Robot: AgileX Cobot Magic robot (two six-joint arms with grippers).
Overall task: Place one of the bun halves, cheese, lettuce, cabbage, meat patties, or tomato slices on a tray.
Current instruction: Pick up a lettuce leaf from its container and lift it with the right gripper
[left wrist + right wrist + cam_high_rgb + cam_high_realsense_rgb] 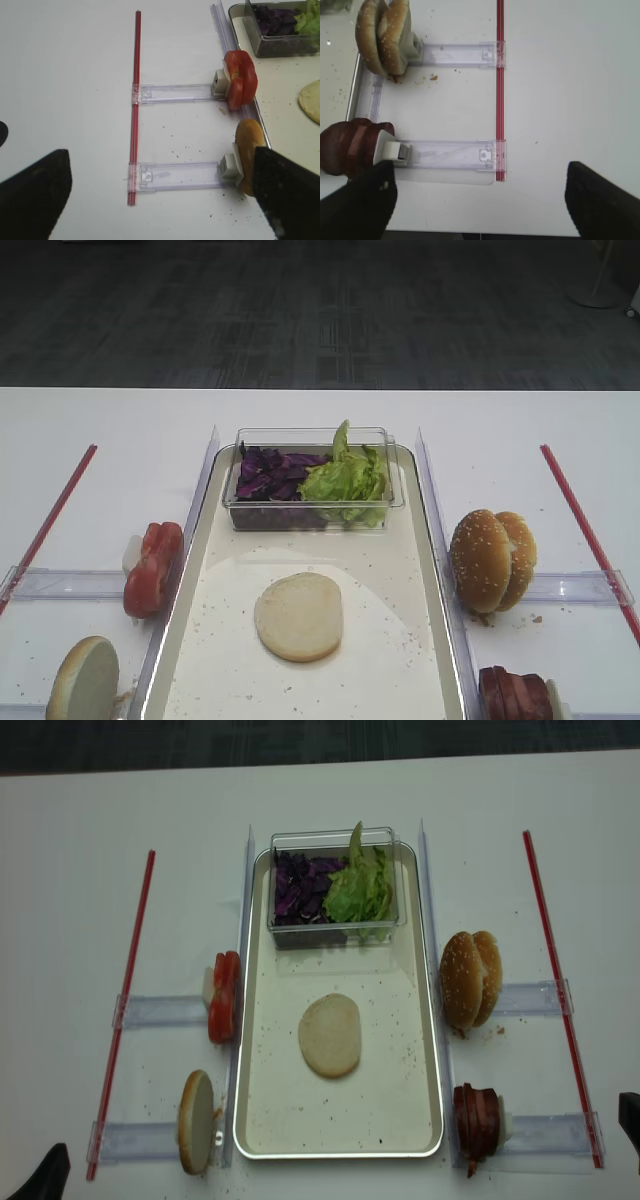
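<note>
tray (430, 1020): middle of the white table (300, 415), long axis running away from the robot; one cut bun half (329, 1035) lies flat near its centre.
clear tub (336, 925): at the tray's far end, purple cabbage (300, 888) on the left, lettuce (362, 890) on the right.
left of tray: two tomato slices (224, 996) on edge in one holder, one bun half (195, 1120) on edge in the nearer holder.
right of tray: two sesame bun halves (470, 978) on edge; meat patties (478, 1120) stacked on edge in the nearer holder, about three, hard to count.
cheese: none seen.
right hand (475, 200): released, fingers spread wide, holding nothing; patties lie just ahead and to its left, nearer this arm.
left hand (160, 195): released, holding nothing; the bun half stands by its right finger.
judgement: either hand could reach inward to its nearest holder.
</note>
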